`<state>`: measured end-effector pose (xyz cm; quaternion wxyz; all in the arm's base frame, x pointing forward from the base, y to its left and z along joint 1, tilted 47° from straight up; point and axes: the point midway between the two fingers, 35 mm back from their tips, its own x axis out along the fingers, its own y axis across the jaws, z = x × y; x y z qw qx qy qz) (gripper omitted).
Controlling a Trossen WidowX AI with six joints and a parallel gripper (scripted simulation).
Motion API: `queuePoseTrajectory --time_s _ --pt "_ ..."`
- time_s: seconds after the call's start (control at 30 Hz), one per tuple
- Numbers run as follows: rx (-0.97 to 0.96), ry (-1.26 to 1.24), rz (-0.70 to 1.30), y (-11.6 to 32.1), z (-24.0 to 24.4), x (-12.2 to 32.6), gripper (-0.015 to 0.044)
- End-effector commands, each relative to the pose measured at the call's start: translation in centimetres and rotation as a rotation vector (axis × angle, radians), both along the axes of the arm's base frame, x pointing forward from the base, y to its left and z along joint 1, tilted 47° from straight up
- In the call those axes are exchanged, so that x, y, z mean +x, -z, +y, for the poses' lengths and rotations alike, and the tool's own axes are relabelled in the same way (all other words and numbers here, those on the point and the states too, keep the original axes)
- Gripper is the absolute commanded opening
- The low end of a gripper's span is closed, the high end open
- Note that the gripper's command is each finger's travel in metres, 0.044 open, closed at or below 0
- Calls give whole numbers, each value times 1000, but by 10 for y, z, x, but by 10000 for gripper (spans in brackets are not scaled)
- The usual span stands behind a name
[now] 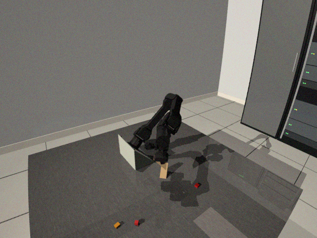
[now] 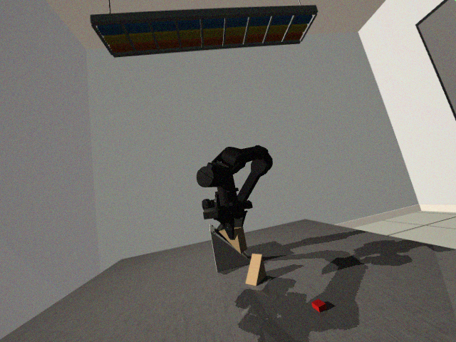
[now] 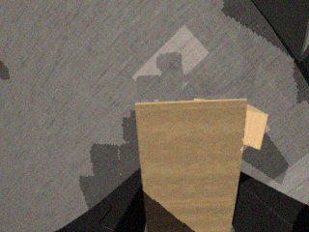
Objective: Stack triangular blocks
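My gripper point(image 1: 161, 159) point(image 2: 236, 231) point(image 3: 183, 172) is shut on one tan triangular block point(image 2: 242, 238) point(image 3: 190, 140), held above the table near the panel. In the exterior view its narrow part points down. In the wrist view its broad face fills the lower middle. The other tan triangular block point(image 1: 163, 172) point(image 2: 254, 270) point(image 3: 255, 127) rests on the table, in front of and below the held one. The held block partly hides it in the wrist view. The blocks look apart in the exterior view; the arm hides much of the held block in the top view.
An upright angled panel point(image 1: 127, 153) point(image 2: 229, 256) stands close beside the gripper and the held block. A small red block point(image 1: 196, 185) point(image 2: 318, 305) lies to the right of the resting block. Another red piece point(image 1: 136, 222) and an orange block point(image 1: 117, 225) lie toward the front.
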<state>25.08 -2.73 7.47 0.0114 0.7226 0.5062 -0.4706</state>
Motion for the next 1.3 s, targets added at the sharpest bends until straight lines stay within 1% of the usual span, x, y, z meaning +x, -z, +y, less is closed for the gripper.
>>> queuePoseTrajectory --time_s 0.0,1.27 --pt "-4 -98 -102 1 2 0 0" --pt "-58 -1017 -1046 8 18 -1 0"
